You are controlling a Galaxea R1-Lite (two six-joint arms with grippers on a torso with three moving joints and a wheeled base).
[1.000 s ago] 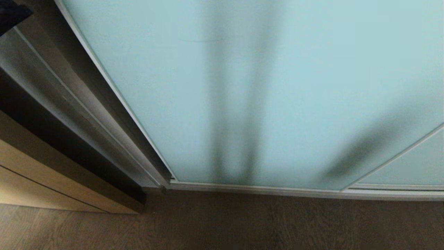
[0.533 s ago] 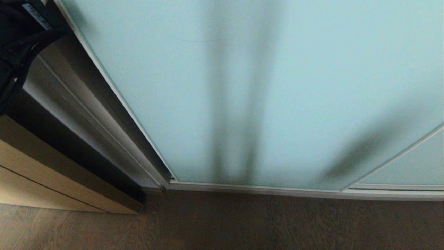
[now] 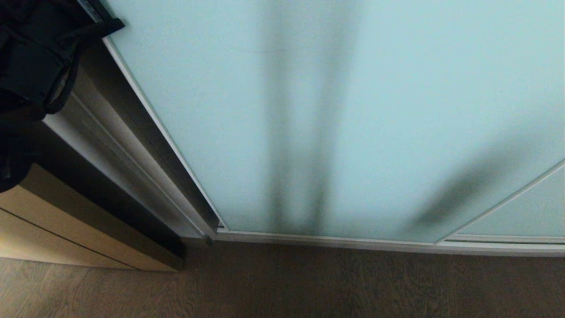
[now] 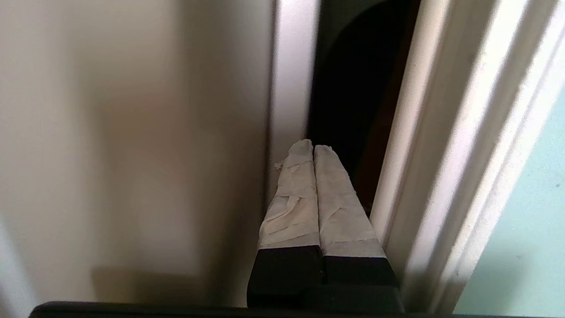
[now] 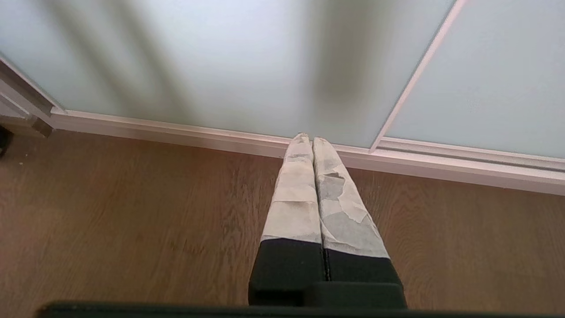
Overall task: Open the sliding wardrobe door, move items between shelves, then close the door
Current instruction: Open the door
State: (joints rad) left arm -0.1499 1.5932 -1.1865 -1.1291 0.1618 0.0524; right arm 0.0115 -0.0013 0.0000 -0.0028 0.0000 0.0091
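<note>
The sliding wardrobe door point(image 3: 353, 110) is a frosted pale blue-green panel that fills most of the head view, with its silver-white edge frame point(image 3: 167, 132) running down the left. My left arm point(image 3: 35, 57) reaches in at the top left beside that edge. In the left wrist view my left gripper point(image 4: 313, 148) is shut on nothing, its taped tips pointing into a narrow dark gap point(image 4: 353, 88) beside the door frame point(image 4: 441, 154). My right gripper point(image 5: 312, 139) hangs shut and empty over the floor near the door's bottom rail. The items and the shelves are hidden.
A tan wooden cabinet point(image 3: 66, 229) stands left of the door with a dark recess above it. Brown wood floor point(image 3: 309, 282) runs along the front below the silver bottom rail point(image 3: 353, 242). A second glass panel point(image 3: 521, 216) overlaps at the right.
My left arm has come further into the head view from the top left corner, moving down and right toward the door's left edge. The door and right arm have not moved.
</note>
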